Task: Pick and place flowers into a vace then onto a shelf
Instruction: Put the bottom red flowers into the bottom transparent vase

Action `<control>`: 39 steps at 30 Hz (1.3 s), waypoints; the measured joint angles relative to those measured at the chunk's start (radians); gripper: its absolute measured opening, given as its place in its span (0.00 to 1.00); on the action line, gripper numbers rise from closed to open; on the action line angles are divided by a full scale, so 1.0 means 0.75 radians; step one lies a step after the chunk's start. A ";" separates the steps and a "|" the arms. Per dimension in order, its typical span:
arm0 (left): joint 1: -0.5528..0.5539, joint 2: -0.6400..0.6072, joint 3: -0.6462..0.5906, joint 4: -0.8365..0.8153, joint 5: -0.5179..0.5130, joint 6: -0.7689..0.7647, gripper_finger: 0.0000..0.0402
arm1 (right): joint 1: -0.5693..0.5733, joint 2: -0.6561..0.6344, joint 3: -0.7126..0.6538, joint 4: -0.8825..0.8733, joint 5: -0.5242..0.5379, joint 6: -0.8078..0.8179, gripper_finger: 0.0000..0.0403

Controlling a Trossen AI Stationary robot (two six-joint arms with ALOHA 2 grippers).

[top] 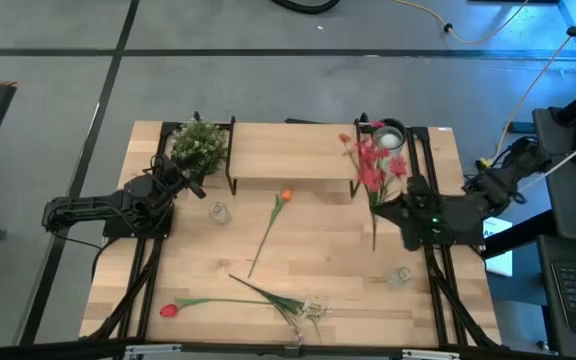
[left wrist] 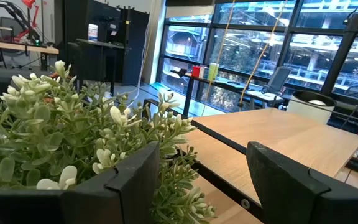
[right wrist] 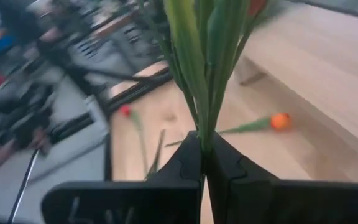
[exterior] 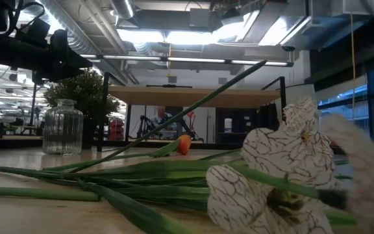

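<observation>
- White blossoms (exterior: 284,175) lie nearest the low camera, at the front edge of the table (top: 308,265), with long green stems beside them.
- My right claw (right wrist: 204,163) is pressed together on the green stems of the red spray (top: 373,165), held above the table's right side, just off the right end of the shelf (top: 293,155).
- My left claw (left wrist: 197,180) is partly open, holding nothing, right at the bushy potted plant (top: 198,145) by the shelf's left end.
- Ribbed glass jar (top: 218,211) stands just in front of that end.
- Orange tulip (top: 285,197) lies mid-table, in front of the shelf.
- Red tulip (top: 168,310) lies at the front left.
- Second small glass jar (top: 399,276) stands at the front right.
</observation>
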 joint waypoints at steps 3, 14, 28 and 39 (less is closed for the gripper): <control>0.000 0.000 0.000 0.000 0.001 0.000 0.59 | 0.056 -0.053 0.000 0.041 -0.074 -0.176 0.01; 0.000 0.000 0.000 0.000 0.003 -0.001 0.59 | 0.298 -0.312 -0.187 0.163 -0.104 -0.429 0.01; 0.000 0.000 0.000 0.005 0.003 -0.050 0.59 | 0.498 -0.673 -0.659 0.455 -0.238 -0.503 0.01; 0.000 0.000 -0.001 0.005 0.003 -0.049 0.59 | 0.548 -0.789 -0.803 0.482 -0.262 -0.536 0.01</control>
